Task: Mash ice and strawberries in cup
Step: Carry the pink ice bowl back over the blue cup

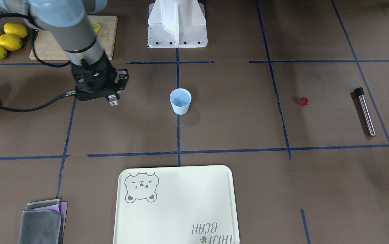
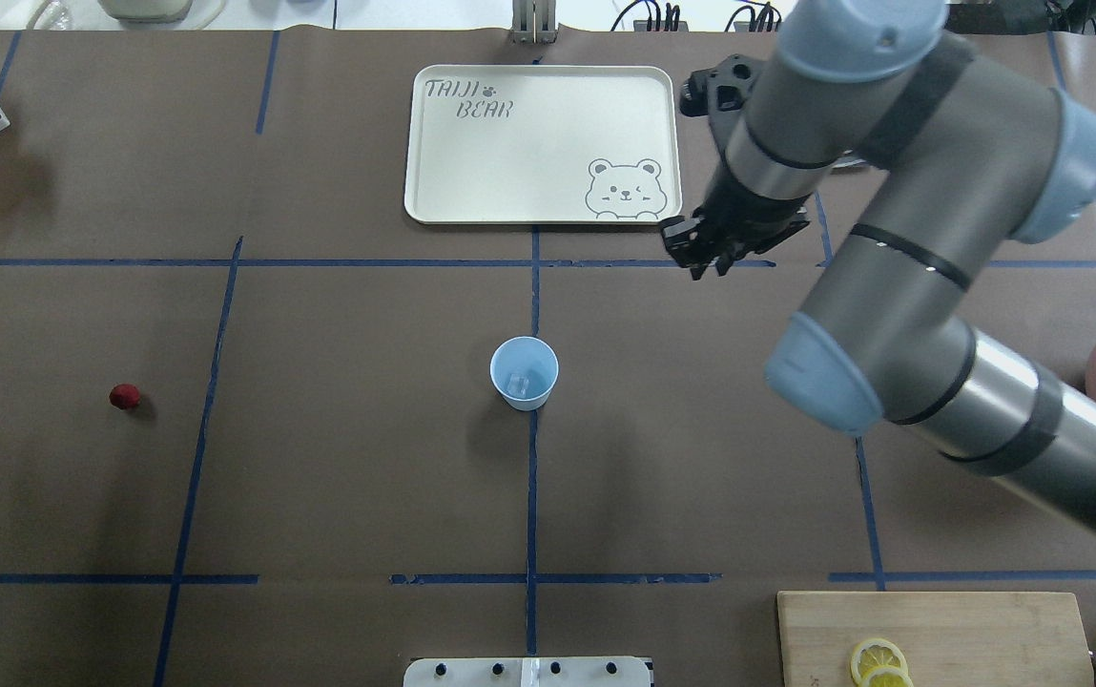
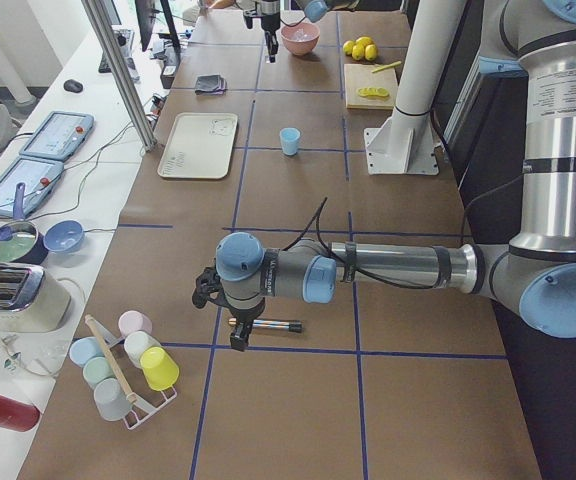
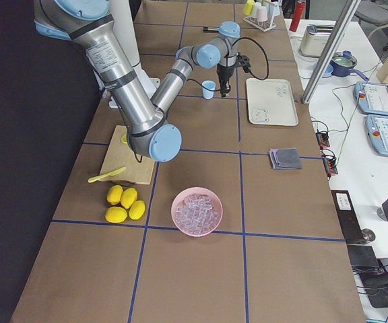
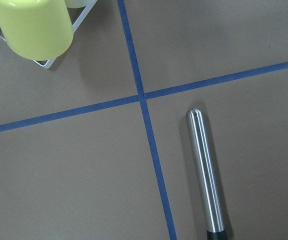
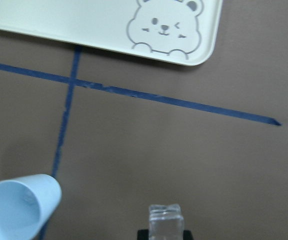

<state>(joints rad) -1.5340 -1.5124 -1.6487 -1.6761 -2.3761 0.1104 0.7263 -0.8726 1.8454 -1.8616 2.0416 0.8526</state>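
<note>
The right gripper (image 2: 712, 262) was clamped on an ice cube (image 6: 165, 220), bottom centre of its wrist view. The cup (image 6: 20, 212) stood upright to the lower left, near but apart. Farther off, at the overhead's left, lay the strawberry (image 2: 124, 396). The left gripper (image 3: 240, 335) hung over the muddler (image 5: 206, 170); its jaws were parted.

Cup (image 2: 524, 373): alone in the middle of the counter (image 2: 338, 477), mouth open upward, bare surface all round.
Right arm (image 2: 900, 286): spans the counter right of the cup; its pincer (image 1: 113, 100), ice (image 6: 165, 220) in its grip, hangs apart from the cup.
Tray (image 2: 528, 162): flat, beyond the cup, well apart.
Berry (image 2: 125, 397): bare counter around it.
Muddler (image 5: 206, 175): lies flat; cup rack (image 3: 128, 370) near its rounded end; left pincer (image 3: 238, 338) hangs high over it.
</note>
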